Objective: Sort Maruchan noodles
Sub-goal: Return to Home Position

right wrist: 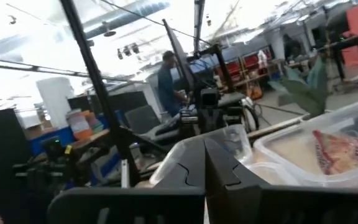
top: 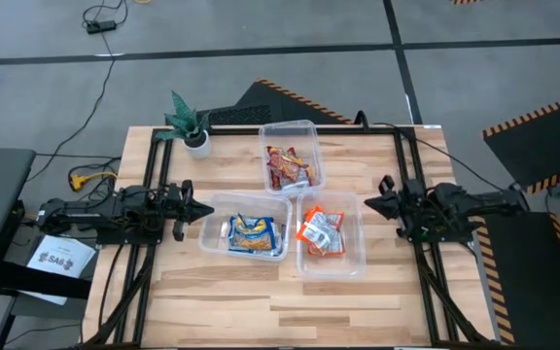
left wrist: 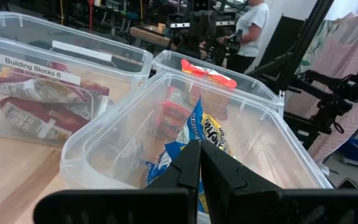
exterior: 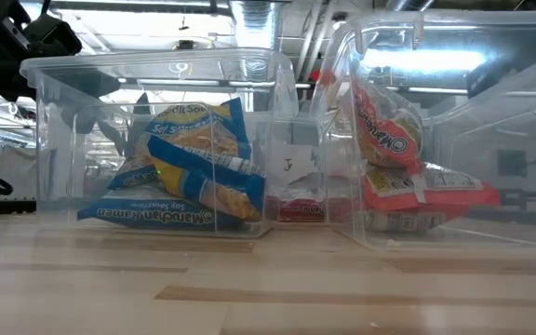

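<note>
- red noodle packs (top: 288, 167) are seen in the far bin (top: 290, 124), mid table (top: 261, 301).
- blue-yellow packs (top: 252, 234) are held in the near-left bin (top: 214, 222); orange packs (top: 321, 230) in the near-right bin (top: 331, 268). these 2 bins are set side by side.
- left gripper (top: 206, 208) is parked just beside the near-left bin, closed up, nothing gripped.
- right gripper (top: 367, 202) is moving near the near-right bin, also closed & empty.
- potted plant (top: 191, 124) is placed at the far-left corner.
</note>
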